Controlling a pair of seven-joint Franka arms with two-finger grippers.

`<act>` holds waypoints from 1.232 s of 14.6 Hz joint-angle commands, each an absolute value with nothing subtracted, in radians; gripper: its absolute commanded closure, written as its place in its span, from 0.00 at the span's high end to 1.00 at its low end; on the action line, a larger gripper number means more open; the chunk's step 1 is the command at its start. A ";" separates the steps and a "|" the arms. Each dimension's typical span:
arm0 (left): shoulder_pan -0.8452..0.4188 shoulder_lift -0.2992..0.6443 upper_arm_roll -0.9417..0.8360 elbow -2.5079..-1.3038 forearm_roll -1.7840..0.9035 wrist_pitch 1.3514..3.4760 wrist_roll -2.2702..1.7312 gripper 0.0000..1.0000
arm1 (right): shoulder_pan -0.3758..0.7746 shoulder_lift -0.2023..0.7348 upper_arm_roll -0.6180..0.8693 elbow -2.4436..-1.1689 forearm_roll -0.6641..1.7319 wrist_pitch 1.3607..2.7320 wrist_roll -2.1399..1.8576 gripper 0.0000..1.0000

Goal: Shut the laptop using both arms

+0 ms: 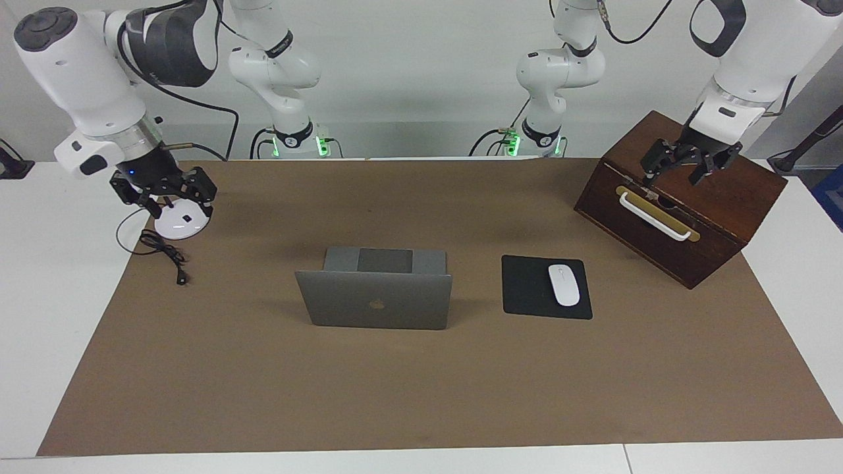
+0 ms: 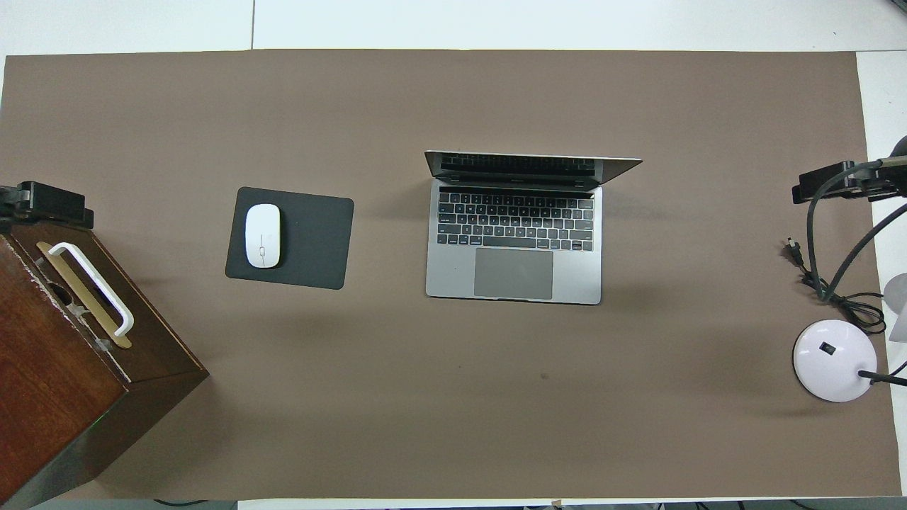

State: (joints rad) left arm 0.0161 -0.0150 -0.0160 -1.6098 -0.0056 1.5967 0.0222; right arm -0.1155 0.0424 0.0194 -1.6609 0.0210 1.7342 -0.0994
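Note:
The grey-silver laptop (image 1: 375,299) stands open in the middle of the brown mat, its lid upright with the apple logo facing away from the robots. Its keyboard and trackpad show in the overhead view (image 2: 514,241). My left gripper (image 1: 673,178) hangs open and empty over the wooden box at the left arm's end of the table; its tip shows in the overhead view (image 2: 42,202). My right gripper (image 1: 178,207) hangs open and empty over the mat at the right arm's end, and it also shows in the overhead view (image 2: 840,180). Both grippers are well apart from the laptop.
A black mouse pad (image 1: 527,289) with a white mouse (image 1: 564,284) lies beside the laptop, toward the left arm's end. A dark wooden box (image 1: 685,197) with a white handle stands under the left gripper. A white round base (image 1: 181,224) and a black cable (image 1: 164,253) lie at the right arm's end.

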 commanded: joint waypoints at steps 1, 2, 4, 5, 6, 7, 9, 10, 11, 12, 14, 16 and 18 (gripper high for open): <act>0.006 -0.012 -0.008 -1.611 -0.018 1.605 0.015 1.00 | -0.132 0.011 0.026 -1.701 0.032 1.766 -0.121 1.00; 0.006 -0.014 -0.008 -1.611 -0.018 1.603 0.017 1.00 | -0.132 0.011 0.026 -1.701 0.032 1.773 -0.123 1.00; 0.006 -0.015 -0.009 -1.611 -0.020 1.605 0.017 1.00 | -0.133 0.011 0.025 -1.701 0.032 1.773 -0.123 1.00; 0.005 -0.018 -0.009 -1.620 -0.023 1.608 0.017 1.00 | -0.133 0.011 0.025 -1.703 0.032 1.773 -0.123 1.00; 0.003 -0.023 -0.009 -1.629 -0.023 1.612 0.017 1.00 | -0.133 0.011 0.025 -1.701 0.032 1.773 -0.123 1.00; 0.003 -0.028 -0.009 -1.641 -0.023 1.615 0.015 1.00 | -0.133 0.011 0.025 -1.701 0.032 1.773 -0.123 1.00; -0.006 -0.034 -0.009 -1.654 -0.021 1.626 0.017 1.00 | -0.133 0.011 0.023 -1.703 0.032 1.773 -0.123 1.00; -0.006 -0.035 -0.008 -1.654 -0.021 1.612 0.017 1.00 | -0.133 0.011 0.023 -1.701 0.032 1.775 -0.121 1.00; 0.000 -0.041 -0.005 -1.655 -0.021 1.592 0.015 1.00 | -0.133 0.011 0.023 -1.701 0.032 1.775 -0.121 1.00; 0.008 -0.058 -0.006 -1.655 -0.021 1.563 0.015 1.00 | -0.133 0.011 0.023 -1.701 0.032 1.776 -0.123 0.92; 0.011 -0.074 -0.002 -1.660 -0.020 1.522 0.015 1.00 | -0.135 0.012 0.021 -1.701 0.032 1.778 -0.123 0.48; 0.017 -0.086 -0.002 -1.672 -0.020 1.516 0.015 1.00 | -0.135 0.012 0.020 -1.701 0.032 1.778 -0.120 0.03; 0.021 -0.094 0.002 -1.692 -0.009 1.522 0.017 1.00 | -0.146 0.014 0.018 -1.700 0.031 1.779 -0.124 0.00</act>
State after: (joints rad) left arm 0.0108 -0.0589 0.0017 -1.6442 -0.0113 1.5249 0.0216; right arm -0.1250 0.0362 0.0161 -1.6683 0.0207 1.7506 -0.1001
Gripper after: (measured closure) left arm 0.000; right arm 0.621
